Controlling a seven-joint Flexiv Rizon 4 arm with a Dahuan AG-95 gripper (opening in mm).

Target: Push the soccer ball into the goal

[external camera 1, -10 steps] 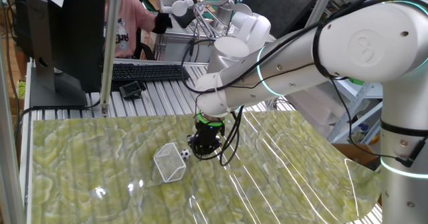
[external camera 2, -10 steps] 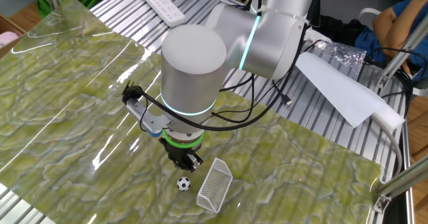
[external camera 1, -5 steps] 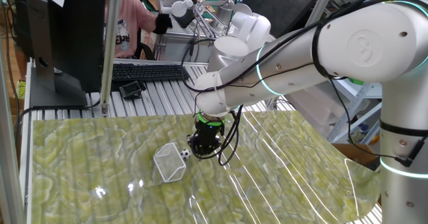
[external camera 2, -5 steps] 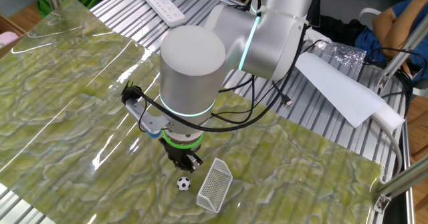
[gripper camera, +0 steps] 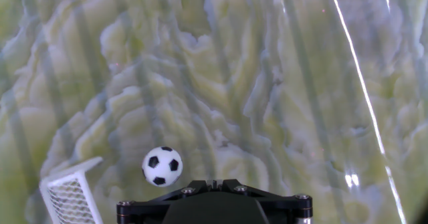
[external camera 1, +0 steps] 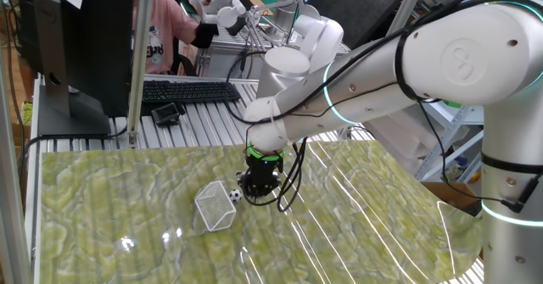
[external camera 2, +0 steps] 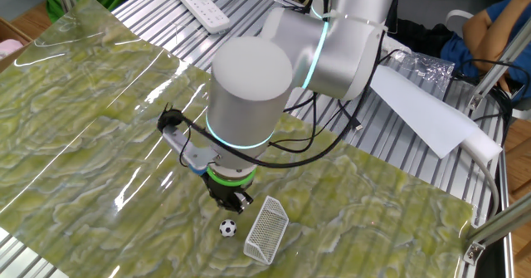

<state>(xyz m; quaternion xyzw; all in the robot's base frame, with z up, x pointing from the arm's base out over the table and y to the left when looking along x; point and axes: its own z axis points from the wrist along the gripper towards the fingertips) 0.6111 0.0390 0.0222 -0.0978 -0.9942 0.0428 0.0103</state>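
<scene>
On the green patterned table cover (external camera 2: 75,112), the soccer ball (external camera 2: 227,227) rests just beside the open mouth of the goal (external camera 2: 265,228), outside the frame. The gripper (external camera 2: 230,200) hangs low over the cover, close to the ball on the side away from the goal; contact cannot be confirmed. In the hand view, the ball (gripper camera: 162,166) lies just ahead of the gripper body, with the goal (gripper camera: 69,194) at the lower left corner. From the one fixed view, the ball (external camera 1: 233,195) sits between the goal (external camera 1: 215,207) and the gripper (external camera 1: 254,186). The jaws are together, with nothing held between them.
</scene>
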